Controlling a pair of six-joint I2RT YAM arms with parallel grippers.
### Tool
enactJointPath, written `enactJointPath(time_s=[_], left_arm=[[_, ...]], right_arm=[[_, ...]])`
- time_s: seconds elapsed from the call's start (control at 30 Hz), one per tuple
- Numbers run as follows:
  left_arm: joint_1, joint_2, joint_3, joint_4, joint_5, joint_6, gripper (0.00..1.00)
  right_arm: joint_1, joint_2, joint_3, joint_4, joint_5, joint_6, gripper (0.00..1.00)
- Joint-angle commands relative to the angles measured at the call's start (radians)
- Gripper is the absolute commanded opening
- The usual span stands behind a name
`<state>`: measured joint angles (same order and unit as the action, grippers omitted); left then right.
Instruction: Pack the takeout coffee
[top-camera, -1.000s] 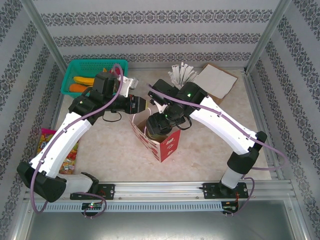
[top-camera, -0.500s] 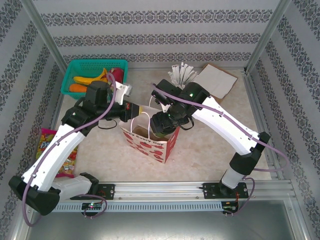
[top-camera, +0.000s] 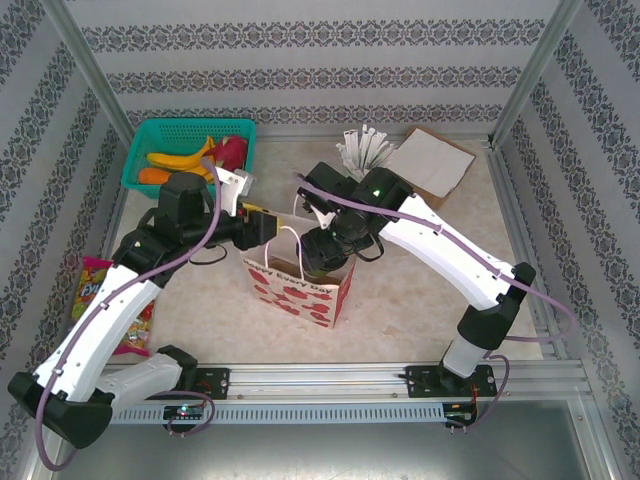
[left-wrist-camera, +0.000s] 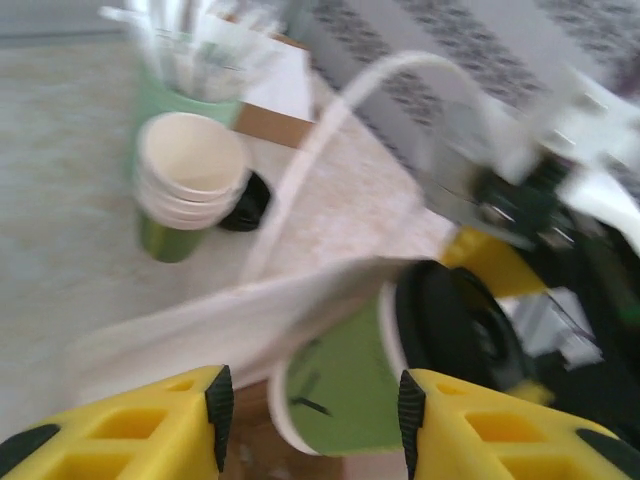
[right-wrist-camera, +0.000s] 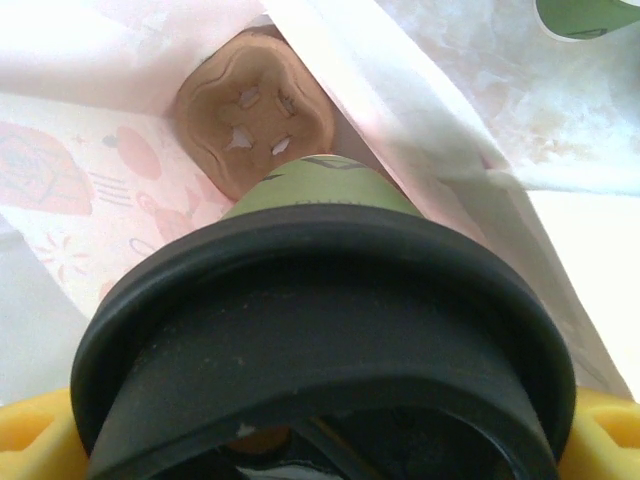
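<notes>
The right claw (right-wrist-camera: 320, 445) clenches the takeout coffee (right-wrist-camera: 315, 330) over the paper bag (top-camera: 300, 288) — the left claw (left-wrist-camera: 308, 410), blurred, seems released. Unsupported, the bag's mouth may sag and snag it.

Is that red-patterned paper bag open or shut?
Open: the bag gapes at the top; past the lidded cup a brown insert shows at its bottom.

left arm (top-camera: 105, 305) reaches up and inward, left gripper (left-wrist-camera: 308, 402) held level, its yellow jaws parted. right arm (top-camera: 445, 250) arcs leftward, wrist tipped down, right gripper (top-camera: 324, 252) jaws clamping a black-lidded green cup (right-wrist-camera: 320, 188).
</notes>
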<state>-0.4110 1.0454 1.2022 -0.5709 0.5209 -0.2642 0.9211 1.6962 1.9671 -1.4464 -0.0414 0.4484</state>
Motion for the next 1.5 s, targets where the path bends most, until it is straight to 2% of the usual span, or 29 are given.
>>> enactJointPath(time_s=[0.0, 0.07, 0.23, 0.37, 0.47, 0.6, 0.73, 0.87, 1.2, 1.47], left_arm=[[0.032, 0.025, 0.064, -0.111, -0.232, -0.043, 0.51], [0.037, 0.049, 0.088, -0.168, -0.261, -0.036, 0.53], [0.036, 0.118, 0.129, -0.258, -0.160, 0.034, 0.57], [0.036, 0.165, 0.152, -0.304, -0.140, 0.065, 0.56], [0.036, 0.201, 0.169, -0.333, -0.179, 0.074, 0.47], [0.036, 0.221, 0.175, -0.321, -0.163, 0.064, 0.23], [0.032, 0.226, 0.172, -0.268, -0.094, 0.043, 0.14], [0.028, 0.244, 0.177, -0.233, -0.067, 0.031, 0.00], [0.037, 0.297, 0.228, -0.211, -0.103, 0.043, 0.00], [0.040, 0.360, 0.292, -0.260, -0.074, 0.062, 0.00]], right_arm=[[0.014, 0.020, 0.005, -0.020, 0.021, -0.057, 0.70], [0.014, 0.022, 0.008, -0.023, 0.027, -0.072, 0.70], [0.023, 0.029, 0.022, -0.023, 0.024, -0.107, 0.70], [0.031, 0.049, 0.050, -0.038, 0.021, -0.136, 0.70], [0.038, 0.064, 0.069, -0.050, 0.017, -0.152, 0.70], [0.041, 0.081, 0.081, -0.063, 0.005, -0.167, 0.70], [0.041, 0.112, 0.122, -0.108, 0.005, -0.168, 0.68], [0.041, 0.144, 0.147, -0.157, 0.020, -0.169, 0.68], [0.038, 0.148, 0.102, -0.222, 0.038, -0.222, 0.69], [0.033, 0.156, 0.088, -0.271, 0.045, -0.243, 0.69]])
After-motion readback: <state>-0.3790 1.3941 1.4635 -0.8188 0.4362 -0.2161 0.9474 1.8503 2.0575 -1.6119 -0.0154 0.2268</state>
